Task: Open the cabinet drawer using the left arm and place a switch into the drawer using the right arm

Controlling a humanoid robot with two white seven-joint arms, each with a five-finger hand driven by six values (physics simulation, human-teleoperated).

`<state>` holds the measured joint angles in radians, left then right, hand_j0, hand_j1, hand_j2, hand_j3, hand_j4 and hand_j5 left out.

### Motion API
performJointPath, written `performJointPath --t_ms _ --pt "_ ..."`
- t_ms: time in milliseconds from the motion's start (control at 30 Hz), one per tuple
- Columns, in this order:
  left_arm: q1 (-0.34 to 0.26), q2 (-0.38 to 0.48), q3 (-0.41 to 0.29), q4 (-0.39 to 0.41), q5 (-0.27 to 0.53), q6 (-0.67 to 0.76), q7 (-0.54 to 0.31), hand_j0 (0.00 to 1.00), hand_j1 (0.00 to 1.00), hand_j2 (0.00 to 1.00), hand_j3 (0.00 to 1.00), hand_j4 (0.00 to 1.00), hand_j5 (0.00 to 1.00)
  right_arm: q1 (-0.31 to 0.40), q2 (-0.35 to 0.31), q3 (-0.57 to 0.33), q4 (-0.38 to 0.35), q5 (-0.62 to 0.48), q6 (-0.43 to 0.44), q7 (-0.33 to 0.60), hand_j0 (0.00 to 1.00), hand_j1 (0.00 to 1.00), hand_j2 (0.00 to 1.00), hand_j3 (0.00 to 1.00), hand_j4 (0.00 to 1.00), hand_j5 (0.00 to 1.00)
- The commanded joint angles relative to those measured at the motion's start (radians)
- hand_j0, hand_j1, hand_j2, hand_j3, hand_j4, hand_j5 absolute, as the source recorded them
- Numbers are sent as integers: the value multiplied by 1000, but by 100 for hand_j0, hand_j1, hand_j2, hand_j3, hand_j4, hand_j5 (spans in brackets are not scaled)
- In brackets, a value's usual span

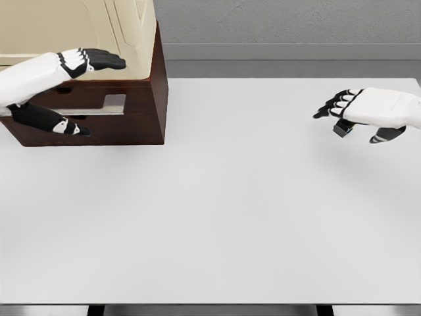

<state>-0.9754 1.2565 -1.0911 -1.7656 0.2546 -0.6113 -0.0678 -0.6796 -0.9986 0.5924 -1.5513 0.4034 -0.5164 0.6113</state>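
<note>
While I am watching through the head camera, my left hand (62, 92) is sitting at the front of the cabinet (99, 72) in the far left corner of the white table (217, 217). Its fingers (99, 61) are reaching out straight along the upper edge of the dark brown base, and its thumb (66, 126) is lying lower down, near the bottom of the front face. Between them I am seeing the pale metal handle (113, 103) of the drawer (131, 108); the hand is bracketing that area with fingers spread, but I cannot tell whether it is touching the handle. The drawer front is looking flush with the cabinet body, so it is appearing closed. Above the brown base, the cabinet's cream upper part is running out of the top of the frame.

Over on the far right, my right hand (368, 112) is hovering above the table, well apart from the cabinet. Its fingers are curling loosely forward and downward, and a small dark switch (342, 128) is peeking out beneath the palm. The fingers are not closed around it, and the switch is resting on the surface.
</note>
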Motion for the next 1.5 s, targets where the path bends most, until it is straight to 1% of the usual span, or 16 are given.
performJointPath --t_ms 0,67,133,167,267,433,700,800,833,867,900,1033,1100,1133,1333,1467 --pt "0 34 -12 0 6 0 0 100 100 100 100 100 100 0 0 -5 7 -5 4 0 100 100 100 100 100 100" --pt "-114 11 -125 0 9 0 0 100 100 100 100 100 100 0 0 -3 7 -5 2 0 100 100 100 100 100 100" --pt "-189 -8 -222 0 9 0 0 100 100 100 100 100 100 0 -2 -3 14 -3 -1 0 100 100 100 100 100 100" --pt "-212 -20 -266 0 9 0 0 100 100 100 100 100 100 2 -2 0 34 -3 -2 0 100 100 100 100 100 100" --pt "-216 -23 -311 0 9 0 0 100 100 100 100 100 100 -5 6 -2 119 -3 1 0 100 100 100 100 100 100" --pt "-226 -16 -329 0 11 0 0 100 100 100 100 100 100 -67 100 3 329 -3 7 0 100 100 100 100 100 100" --pt "-250 -11 -316 0 20 0 -1 100 100 100 100 100 100 -94 205 7 456 6 1 0 100 100 100 100 100 100" --pt "-265 -20 -316 0 20 0 5 100 100 100 100 100 100 -110 213 15 482 17 1 0 100 100 100 100 100 100" --pt "-275 -20 -317 0 25 0 0 100 100 100 100 100 100 -130 245 15 524 48 -1 0 100 100 100 100 100 100" --pt "-279 -19 -317 0 26 0 -18 100 100 100 100 100 100 -138 259 15 553 64 -4 0 100 100 100 100 100 100" --pt "-284 -16 -317 0 29 0 -112 100 100 100 100 100 100 -143 265 30 556 68 -2 0 100 100 100 100 100 100" --pt "-301 14 -316 0 80 0 -346 100 100 100 100 100 100 -152 282 58 600 69 1 0 100 100 100 100 100 100" --pt "-322 37 -314 0 91 0 -348 100 100 100 100 100 100 -158 282 56 614 69 1 0 100 100 100 100 100 100" --pt "-321 37 -316 0 150 0 -342 100 100 100 100 100 100 -164 282 58 626 69 2 0 100 100 100 100 100 100" --pt "-321 90 -320 2 256 0 -352 100 100 100 100 100 100 -201 311 56 680 123 10 0 100 100 100 100 100 100" --pt "-318 95 -319 2 264 53 -356 100 100 100 100 100 100 -207 360 56 701 189 41 0 100 100 100 100 100 100"
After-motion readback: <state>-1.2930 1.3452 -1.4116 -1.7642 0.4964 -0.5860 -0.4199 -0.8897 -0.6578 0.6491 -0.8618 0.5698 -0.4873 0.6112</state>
